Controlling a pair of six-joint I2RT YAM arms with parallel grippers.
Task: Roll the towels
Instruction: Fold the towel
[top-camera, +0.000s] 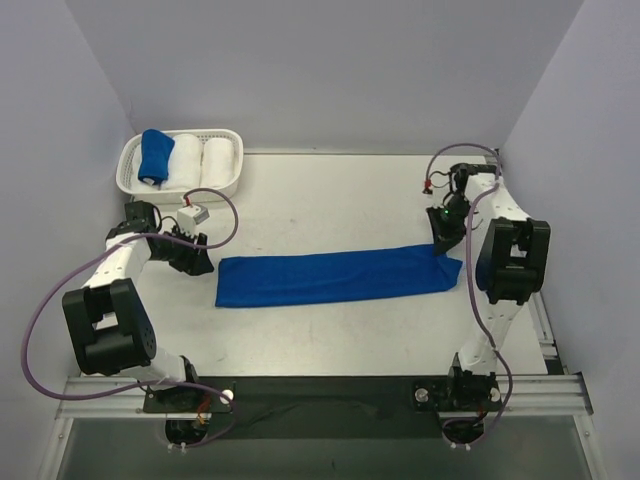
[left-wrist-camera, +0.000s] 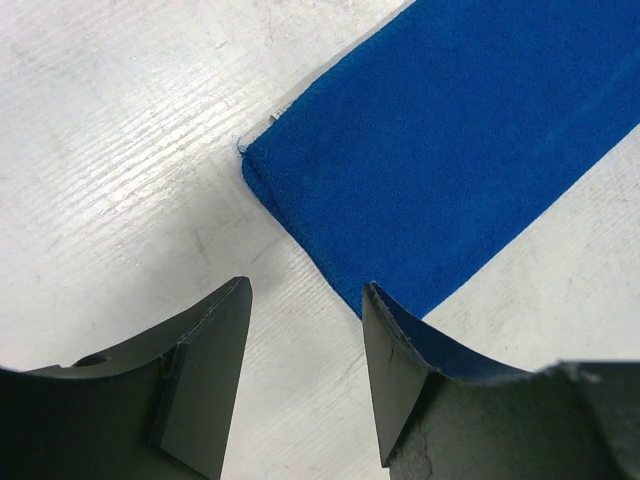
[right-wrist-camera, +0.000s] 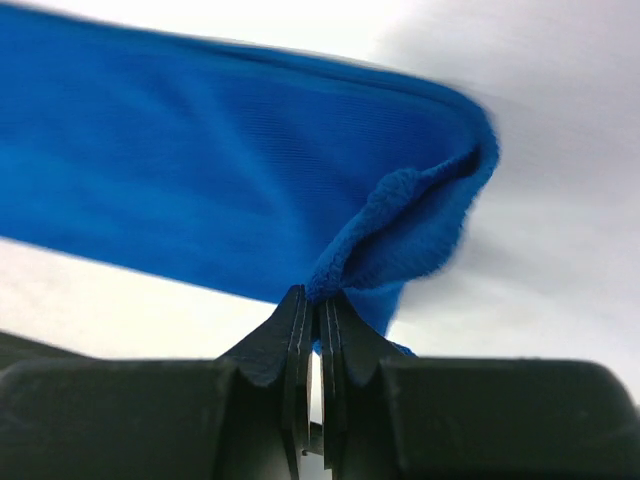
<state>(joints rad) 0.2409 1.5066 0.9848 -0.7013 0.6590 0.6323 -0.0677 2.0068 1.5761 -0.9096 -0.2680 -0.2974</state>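
Note:
One long blue towel (top-camera: 335, 277) lies flat across the middle of the table. My right gripper (top-camera: 443, 243) sits at its right end. In the right wrist view the right gripper (right-wrist-camera: 318, 295) is shut on a pinched fold of that towel (right-wrist-camera: 200, 170), whose end is bunched up off the table. My left gripper (top-camera: 200, 262) rests by the towel's left end. In the left wrist view the left gripper (left-wrist-camera: 306, 285) is open over bare table, with the towel's corner (left-wrist-camera: 450, 150) just ahead and passing behind its right finger. A second blue towel (top-camera: 155, 155), rolled, lies in the basket.
A white basket (top-camera: 130, 160) stands at the back left and also holds two white rolls (top-camera: 185, 158) (top-camera: 217, 157). A small white box (top-camera: 196, 213) on the left arm and its cable hang near the basket. Walls close in the back and both sides.

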